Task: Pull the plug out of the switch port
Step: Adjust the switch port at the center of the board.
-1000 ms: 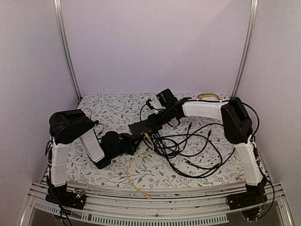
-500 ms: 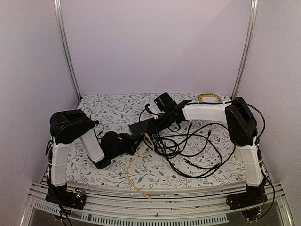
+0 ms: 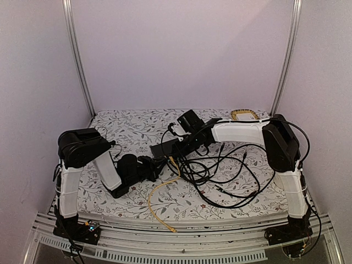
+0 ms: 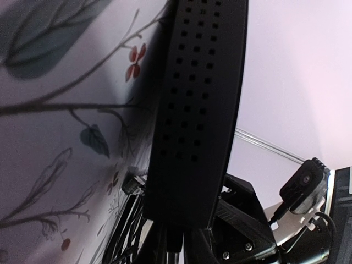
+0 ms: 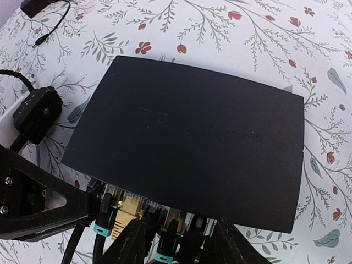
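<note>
The switch [image 3: 166, 147] is a flat black box lying on the floral cloth; it fills the right wrist view [image 5: 187, 154]. Several plugs sit in its port row along the near edge, among them a teal-banded plug [image 5: 165, 250]. My right gripper [image 5: 179, 242] is open at that edge, fingers [image 5: 129, 245] standing either side of two plugs. It reaches in from the right [image 3: 182, 144]. My left gripper [image 3: 155, 164] is shut on the switch's left end. There the perforated side of the switch [image 4: 198, 99] runs down into its jaws [image 4: 179, 231].
A tangle of black cables [image 3: 220, 170] spreads right of the switch. A yellow cable [image 3: 159, 192] runs toward the front edge. A tan-rimmed basket lies at the back right. A small black adapter [image 5: 41, 6] lies beyond the switch.
My right gripper has moved a little toward the front, and its jaws have narrowed slightly. The left arm and the switch have stayed put.
</note>
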Controlling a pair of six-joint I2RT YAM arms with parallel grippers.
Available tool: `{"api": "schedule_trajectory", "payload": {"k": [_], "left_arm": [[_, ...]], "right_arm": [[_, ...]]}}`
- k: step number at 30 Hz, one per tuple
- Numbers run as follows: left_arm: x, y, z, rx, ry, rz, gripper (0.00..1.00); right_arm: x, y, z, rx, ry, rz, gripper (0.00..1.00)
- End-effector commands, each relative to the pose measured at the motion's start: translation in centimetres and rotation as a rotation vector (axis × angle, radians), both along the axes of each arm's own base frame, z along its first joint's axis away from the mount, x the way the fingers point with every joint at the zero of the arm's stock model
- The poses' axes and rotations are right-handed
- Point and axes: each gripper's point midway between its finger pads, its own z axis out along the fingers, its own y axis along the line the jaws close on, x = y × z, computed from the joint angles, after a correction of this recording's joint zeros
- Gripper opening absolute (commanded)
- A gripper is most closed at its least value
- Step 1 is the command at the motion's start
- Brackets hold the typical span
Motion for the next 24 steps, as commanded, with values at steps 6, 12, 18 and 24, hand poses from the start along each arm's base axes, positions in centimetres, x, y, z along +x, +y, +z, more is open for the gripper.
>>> {"api": "schedule_trajectory", "payload": {"k": [6,12,18,24], "left_arm": [[-7.3,7.2,-15.0,0.375,0.454,0.011,0.09],[-7.4,7.2,-15.1,0.376,0.452,0.009,0.08],[-7.4,7.1,-15.2,0.37,0.451,0.007,0.08],[-7.4,7.1,-15.2,0.37,0.453,0.008,0.08]], "right_arm": [[0.0,1.3,-0.2,-0.03,-0.024,0.019,0.47],[-0.4,1.4,-0.9,-0.053,-0.019,0.026,0.47],[-0.7,1.0,-1.5,-0.072,-0.014,0.023,0.46],[-0.9,0.7,-2.0,-0.108,-0.025,0.028,0.47]]}}
